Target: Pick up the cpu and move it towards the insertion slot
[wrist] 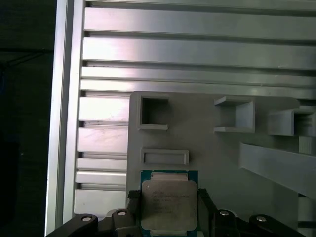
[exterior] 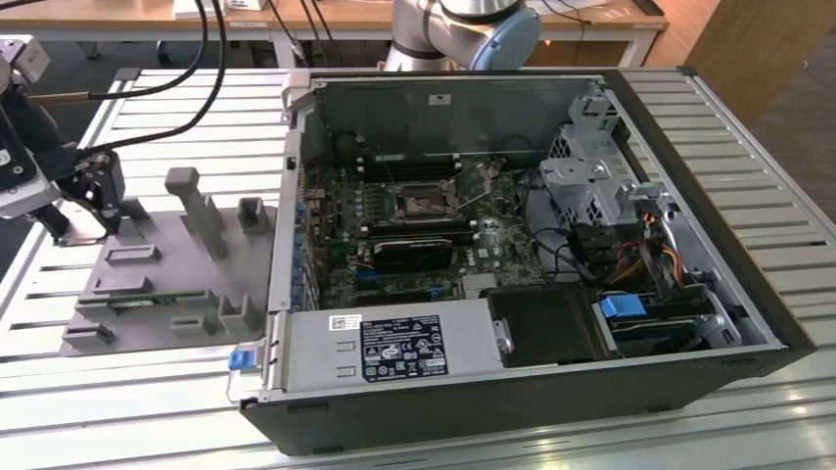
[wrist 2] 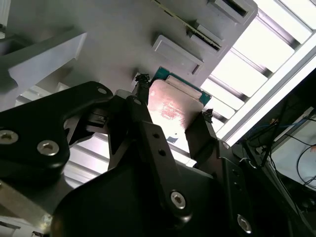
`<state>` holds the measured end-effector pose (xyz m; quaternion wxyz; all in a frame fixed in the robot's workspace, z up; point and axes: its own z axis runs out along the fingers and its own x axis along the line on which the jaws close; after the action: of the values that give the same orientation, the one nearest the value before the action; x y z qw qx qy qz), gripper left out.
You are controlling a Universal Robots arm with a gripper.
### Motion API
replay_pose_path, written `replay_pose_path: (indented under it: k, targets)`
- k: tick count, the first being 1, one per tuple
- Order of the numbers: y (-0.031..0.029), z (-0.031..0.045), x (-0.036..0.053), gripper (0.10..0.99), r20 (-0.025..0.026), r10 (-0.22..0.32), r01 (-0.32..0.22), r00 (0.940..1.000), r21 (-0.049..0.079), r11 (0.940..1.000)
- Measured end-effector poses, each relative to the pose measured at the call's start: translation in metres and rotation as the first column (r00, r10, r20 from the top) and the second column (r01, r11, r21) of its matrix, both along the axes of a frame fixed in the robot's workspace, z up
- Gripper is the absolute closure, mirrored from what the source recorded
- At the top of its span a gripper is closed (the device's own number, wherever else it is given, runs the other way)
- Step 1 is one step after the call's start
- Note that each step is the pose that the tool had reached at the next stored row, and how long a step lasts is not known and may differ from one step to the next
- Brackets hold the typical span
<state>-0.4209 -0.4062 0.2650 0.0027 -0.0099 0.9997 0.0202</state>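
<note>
Firstly, nearest: tool (wrist 2: 175,98), narrowed to the cpu's width, fingers (wrist 2: 198,138) set against two opposite edges of the cpu (wrist: 169,203), as seen in both wrist views; edge grip probably chosen to spare the flat silvery top and the underside. Cpu: level, at the end of the grey fixture plate (wrist: 212,148) nearest the tool, just beside a shallow rectangular recess (wrist: 164,157); resting on the plate or just clear of it, cannot tell. Beneath: slatted aluminium table (wrist: 197,49), carrying plate and computer alike. Farther off, toward the exterior view's right: open computer case (exterior: 523,397), side panel off, presumably to give access from above. Farthest: insertion slot (exterior: 421,204), on the mainboard inside the case, well apart from the cpu; carry not yet begun, by the look of it.
</note>
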Motion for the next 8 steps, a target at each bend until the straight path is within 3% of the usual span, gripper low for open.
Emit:
replay_pose_path:
  k: [8]
  targets:
    - [0.0000,0.0086,0.0000,0.545,0.0001,0.000,0.000,1.0000,0.000,1.0000]
